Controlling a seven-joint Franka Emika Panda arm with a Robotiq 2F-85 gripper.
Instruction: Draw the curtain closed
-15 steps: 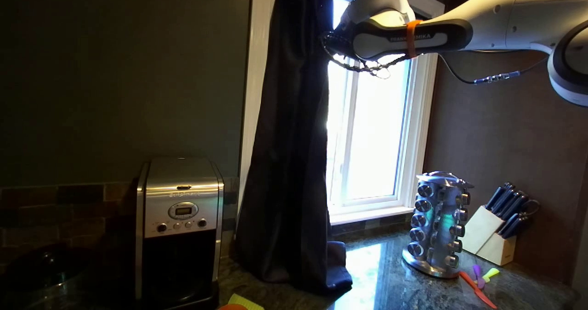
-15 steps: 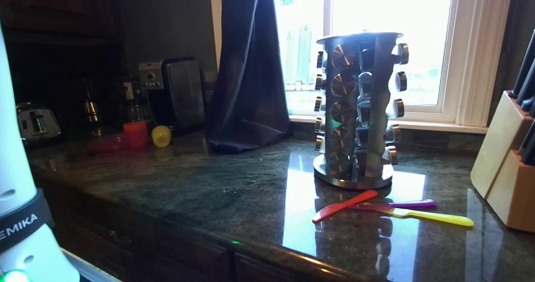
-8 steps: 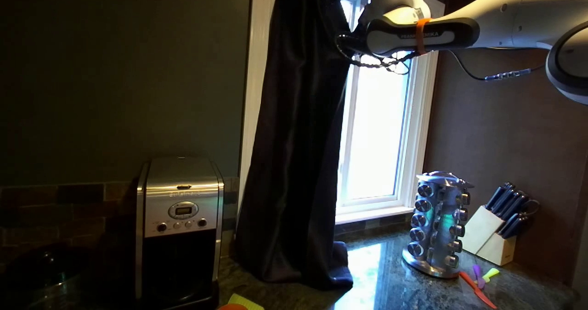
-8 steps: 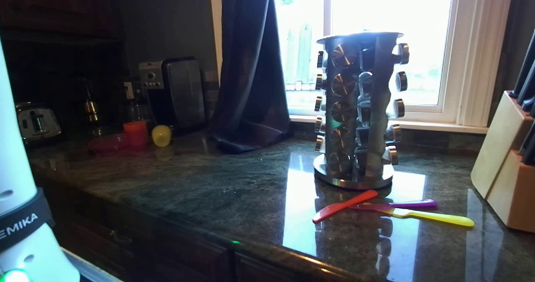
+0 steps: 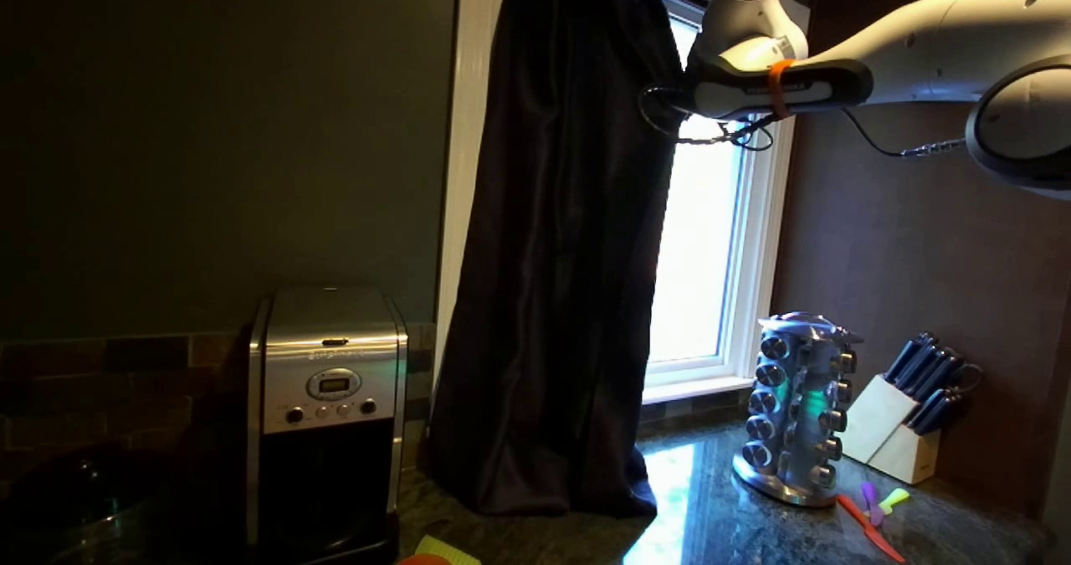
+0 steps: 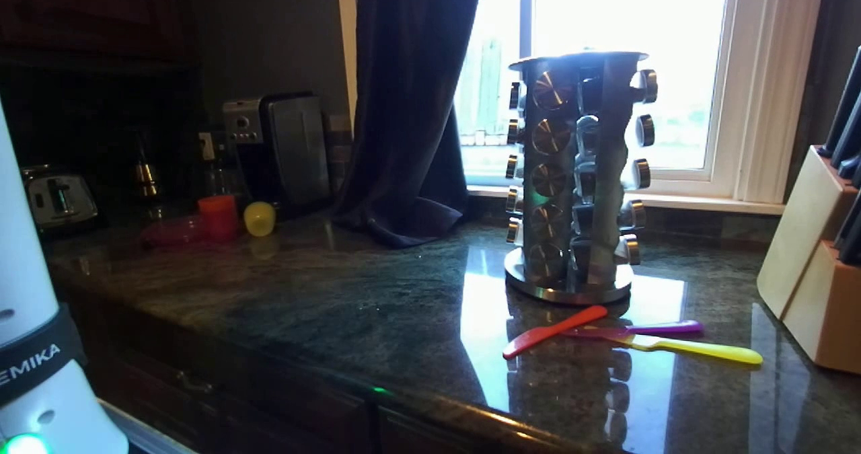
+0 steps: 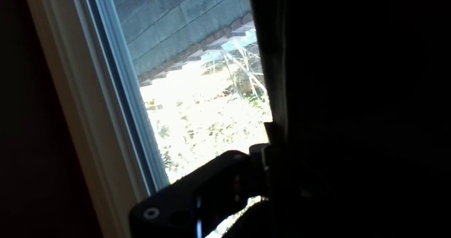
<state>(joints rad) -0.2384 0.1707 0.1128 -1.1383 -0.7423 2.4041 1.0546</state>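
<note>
"How does the curtain [image 5: 569,280] look?"

"Just one — dark, glossy, softly folded; it covers part of the window [image 5: 703,238], its hem resting on the tabletop [image 6: 289,292]."

"And the gripper [image 7: 269,157]?"

"Clamped on the curtain's edge before the window; the wrist view is dark, one finger hidden."

"Counts?"

"Beside the window, one coffee maker [image 5: 330,398] and one knife block [image 5: 883,427]; in front of it, one spice rack [image 5: 791,414] and three coloured knives [image 6: 555,333]."

"Room to move?"

"Bright glass [image 5: 699,297] shows between the curtain's edge and the window's frame [image 5: 766,238] — the spice rack stands apart from the curtain."
</note>
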